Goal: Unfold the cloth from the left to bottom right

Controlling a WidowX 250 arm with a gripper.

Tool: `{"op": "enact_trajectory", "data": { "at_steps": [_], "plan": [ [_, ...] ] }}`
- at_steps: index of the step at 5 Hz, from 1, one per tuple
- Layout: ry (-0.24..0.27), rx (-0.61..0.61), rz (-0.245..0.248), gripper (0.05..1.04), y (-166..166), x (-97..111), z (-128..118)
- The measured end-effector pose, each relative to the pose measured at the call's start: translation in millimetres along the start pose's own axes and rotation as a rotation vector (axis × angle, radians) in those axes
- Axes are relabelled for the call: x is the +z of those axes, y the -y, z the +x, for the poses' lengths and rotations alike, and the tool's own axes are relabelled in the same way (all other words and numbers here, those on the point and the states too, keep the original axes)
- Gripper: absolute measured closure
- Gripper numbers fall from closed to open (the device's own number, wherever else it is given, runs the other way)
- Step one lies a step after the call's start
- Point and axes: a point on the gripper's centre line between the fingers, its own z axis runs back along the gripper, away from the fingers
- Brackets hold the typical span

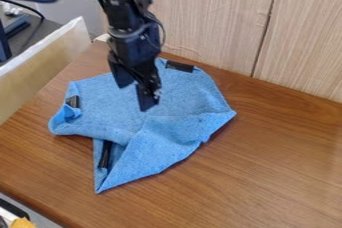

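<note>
Over the blue cloth (175,137), gripper (135,96) hangs, fingers apart, nothing gripped. Cloth lies rumpled on wood table (274,172), lower part folded to a point. Dark strips (180,66) at its top edge, left corner, lower fold.

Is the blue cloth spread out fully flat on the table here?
No, the blue cloth is bunched at its left corner and has a fold running across its lower part on the wooden table.
</note>
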Motion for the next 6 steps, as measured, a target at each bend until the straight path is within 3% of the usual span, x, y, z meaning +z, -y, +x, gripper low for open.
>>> {"op": "enact_trajectory", "data": {
  "at_steps": [2,3,5,6],
  "plan": [
    [-0.09,-0.097,-0.045,0.083,12.9,-37.4,14.6],
    [-0.099,-0.14,-0.091,0.083,14.9,-50.3,20.9],
    [-0.089,-0.15,-0.091,0.135,14.1,-50.0,25.4],
    [-0.096,-0.165,-0.079,0.422,16.6,-50.1,26.7]
  ]
}}
